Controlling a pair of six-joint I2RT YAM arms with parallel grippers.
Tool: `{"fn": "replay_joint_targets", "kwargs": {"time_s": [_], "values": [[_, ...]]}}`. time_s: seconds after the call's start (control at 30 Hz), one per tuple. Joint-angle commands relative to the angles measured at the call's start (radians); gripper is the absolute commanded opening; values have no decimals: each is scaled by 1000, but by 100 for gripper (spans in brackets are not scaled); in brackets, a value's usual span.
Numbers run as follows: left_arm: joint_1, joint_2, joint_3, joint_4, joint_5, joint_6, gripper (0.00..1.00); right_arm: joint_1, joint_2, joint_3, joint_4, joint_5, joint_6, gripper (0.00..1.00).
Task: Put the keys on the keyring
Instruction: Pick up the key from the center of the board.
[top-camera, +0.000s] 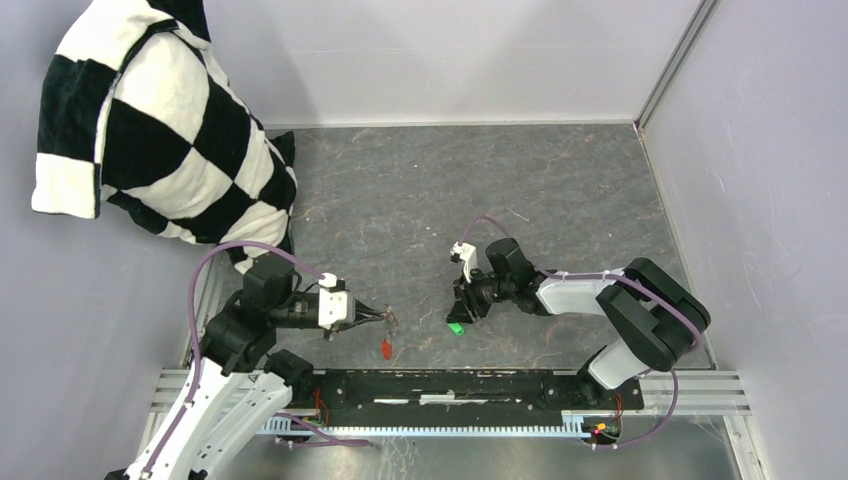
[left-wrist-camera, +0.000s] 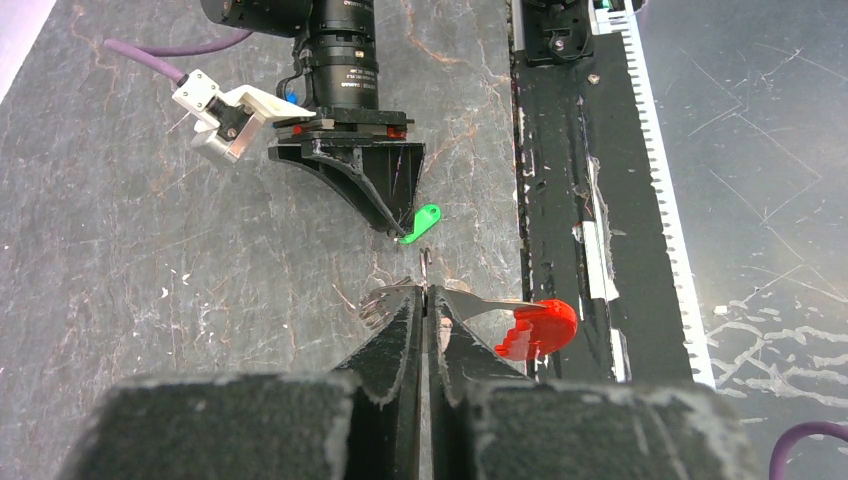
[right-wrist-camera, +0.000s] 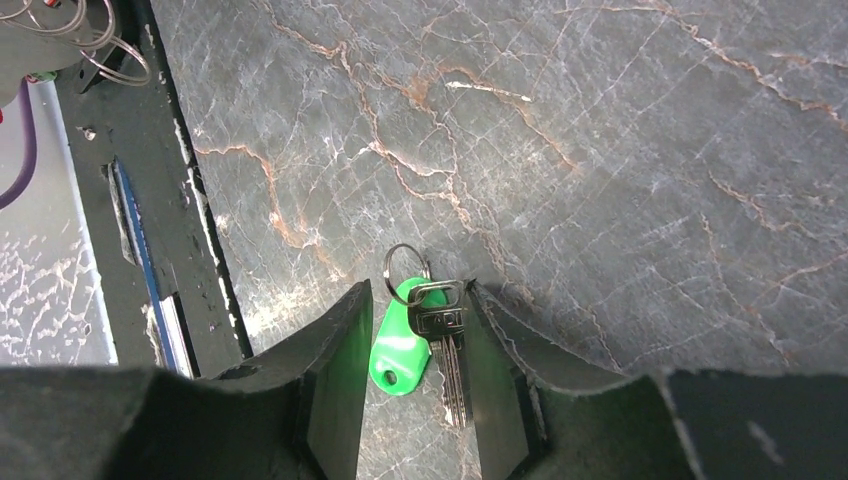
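Observation:
My left gripper (top-camera: 383, 318) is shut on the thin metal keyring (left-wrist-camera: 425, 272), which it holds edge-on well above the table. The red leaf-shaped tag (left-wrist-camera: 537, 328) hangs to its right and a bunch of metal keys to its left; the tag also shows in the top view (top-camera: 386, 347). My right gripper (right-wrist-camera: 417, 295) is open and low over the table. Its jaws straddle the green key (right-wrist-camera: 398, 346) tag and silver metal keys (right-wrist-camera: 451, 362) on a small ring (right-wrist-camera: 404, 262). The green tag also shows in the top view (top-camera: 456, 327) and the left wrist view (left-wrist-camera: 420, 223). No blue key is in view.
A black-and-white checked pillow (top-camera: 150, 130) lies at the back left. A black rail (top-camera: 450, 388) runs along the near edge. A coiled metal wire shows at the right wrist view's top left. Grey walls enclose the slate table (top-camera: 480, 190).

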Motion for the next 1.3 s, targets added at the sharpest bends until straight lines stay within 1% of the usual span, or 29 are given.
{"fn": "replay_joint_targets", "kwargs": {"time_s": [0.0, 0.43, 0.6, 0.7, 0.9, 1.07, 1.17, 1.27], "values": [[0, 4, 43, 1, 7, 19, 2, -9, 26, 10, 47, -54, -4, 44], [1, -1, 43, -7, 4, 17, 2, -25, 55, 79, 18, -67, -57, 43], [0, 1, 41, -5, 3, 17, 2, -25, 54, 122, -37, -97, -144, 43], [0, 4, 44, -6, 4, 16, 2, -25, 77, 154, -101, -120, -214, 42], [0, 4, 47, -6, 2, 15, 2, -27, 122, 165, -172, -132, -284, 41], [0, 4, 51, -6, 0, 13, 2, -27, 134, 162, -182, -157, -291, 40], [0, 3, 51, -4, -3, 13, 2, -28, 123, 147, -177, -169, -283, 37], [0, 4, 51, -4, -2, 15, 2, -29, 109, 134, -177, -174, -263, 38]]}}
